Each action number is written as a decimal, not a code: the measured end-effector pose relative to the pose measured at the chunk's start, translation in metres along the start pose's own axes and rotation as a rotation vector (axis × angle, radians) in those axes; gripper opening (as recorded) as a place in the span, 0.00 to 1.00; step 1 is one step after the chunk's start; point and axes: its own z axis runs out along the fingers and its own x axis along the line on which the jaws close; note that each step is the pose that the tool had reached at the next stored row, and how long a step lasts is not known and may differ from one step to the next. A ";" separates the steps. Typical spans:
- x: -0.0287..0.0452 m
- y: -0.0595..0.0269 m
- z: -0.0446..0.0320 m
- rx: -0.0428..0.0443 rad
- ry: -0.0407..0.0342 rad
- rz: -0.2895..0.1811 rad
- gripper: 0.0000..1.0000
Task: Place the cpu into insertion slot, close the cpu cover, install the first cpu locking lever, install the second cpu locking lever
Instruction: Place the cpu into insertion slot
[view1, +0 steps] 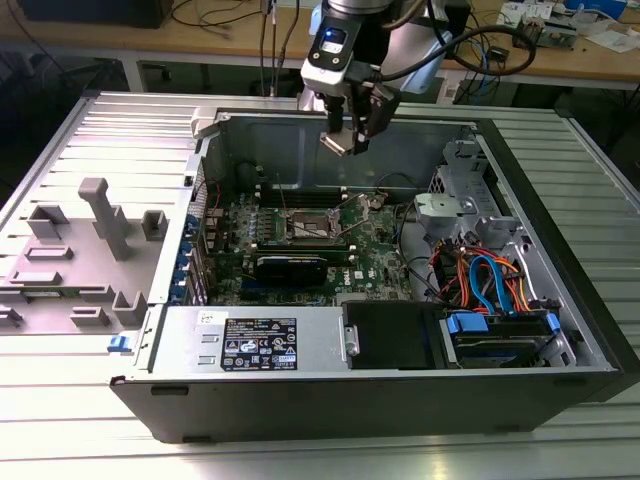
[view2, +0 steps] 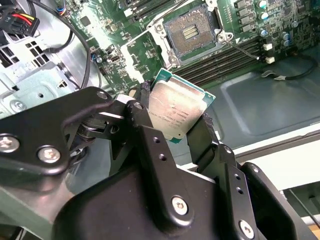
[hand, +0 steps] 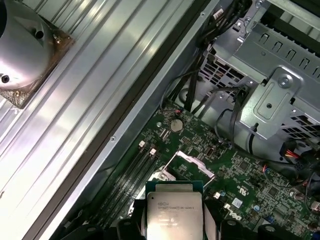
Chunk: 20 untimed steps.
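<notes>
cpu (view2: 176, 114), flat square silver chip, clamped in black gripper (view2: 176, 109) above green motherboard (view2: 116, 31).

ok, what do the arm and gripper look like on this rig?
The arm ends in a pale grey housing with a small blue light. Thick black cables loop off it. The gripper is matte black, built from flat pivoted linkage bars fixed with silver screws and narrowing to two slim jaws. I can make out no markings on it.
</notes>
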 end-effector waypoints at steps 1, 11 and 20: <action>0.0000 0.0000 0.0003 -0.0002 -0.0016 0.021 0.54; -0.0001 -0.0005 0.0065 -0.0023 -0.0155 0.211 0.54; -0.0001 -0.0005 0.0072 -0.0023 -0.0176 0.240 0.54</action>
